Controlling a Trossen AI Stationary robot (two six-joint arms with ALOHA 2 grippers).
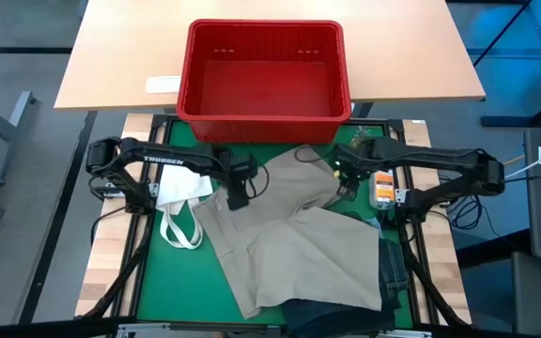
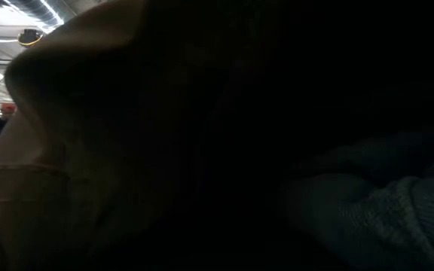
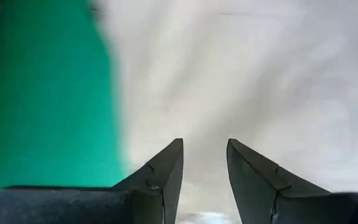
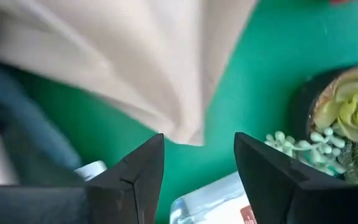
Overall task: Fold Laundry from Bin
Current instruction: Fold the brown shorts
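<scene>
A lab or workshop: grey floor, a framed robot table (image 1: 158, 272), exposed ceiling ducting (image 2: 47, 11).

The high camera looked straight down on the whole green mat (image 1: 167, 272) and both arms. The low camera sat at table height, pressed against khaki cloth (image 2: 66, 196) that blocked it. Each wrist camera looked close past its own fingers at that same cloth (image 3: 260, 81).
</scene>
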